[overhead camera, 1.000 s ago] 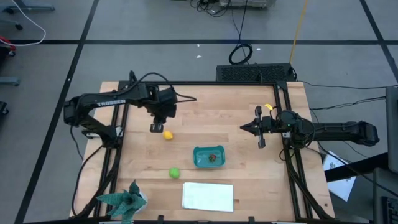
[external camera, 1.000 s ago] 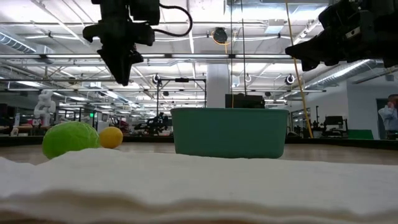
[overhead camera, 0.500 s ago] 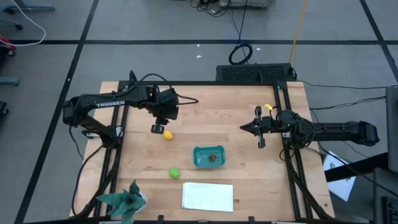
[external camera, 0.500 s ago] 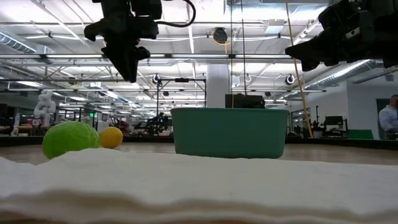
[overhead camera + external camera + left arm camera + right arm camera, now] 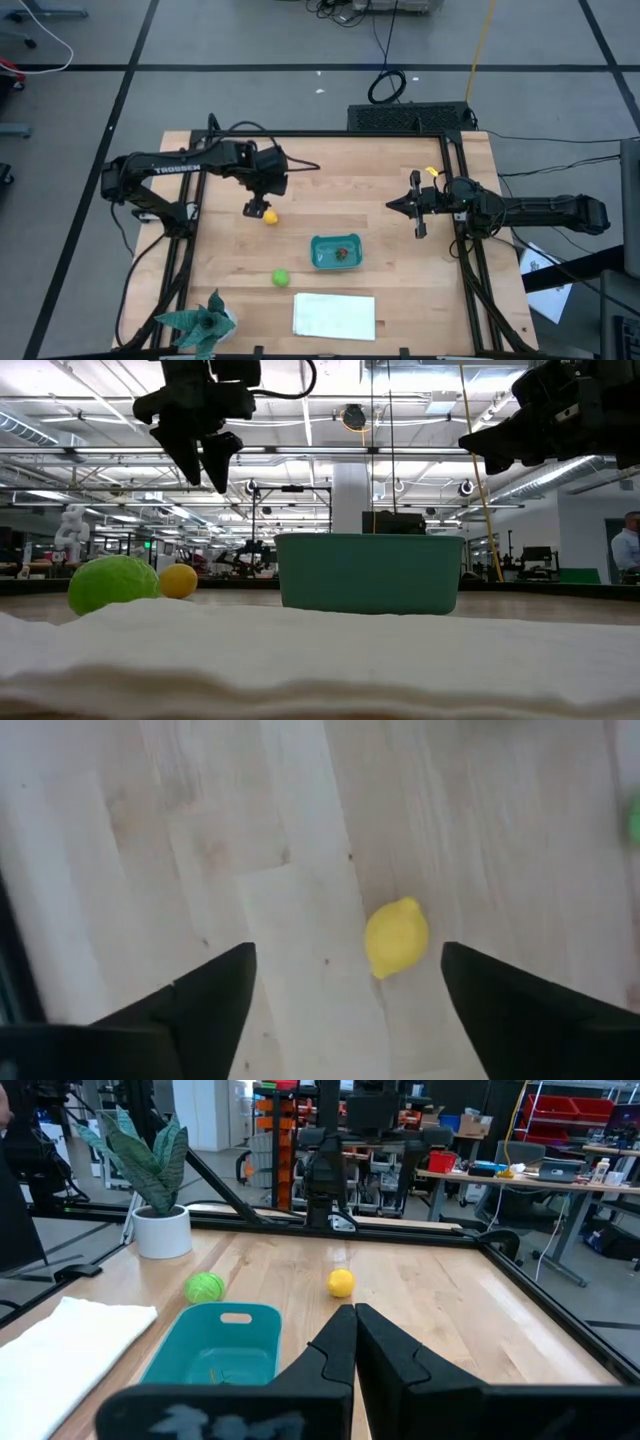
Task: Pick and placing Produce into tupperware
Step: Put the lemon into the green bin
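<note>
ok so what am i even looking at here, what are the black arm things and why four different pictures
These are two robot arms at a wooden table, each ending in a two-finger tool. Four cameras film the same moment: one overhead, one at table height, and one on each wrist.

The left tool hangs open above a yellow lemon, seen between its fingers in the left wrist picture. It holds nothing. The right tool waits shut and empty at the right side.

Also on the table: a round green fruit, a teal tub with a small red fruit inside, a white sheet and a spiky leafy plant in the near left corner. The job is putting the fruit into the tub, so the lemon looks like the next pick.
</note>
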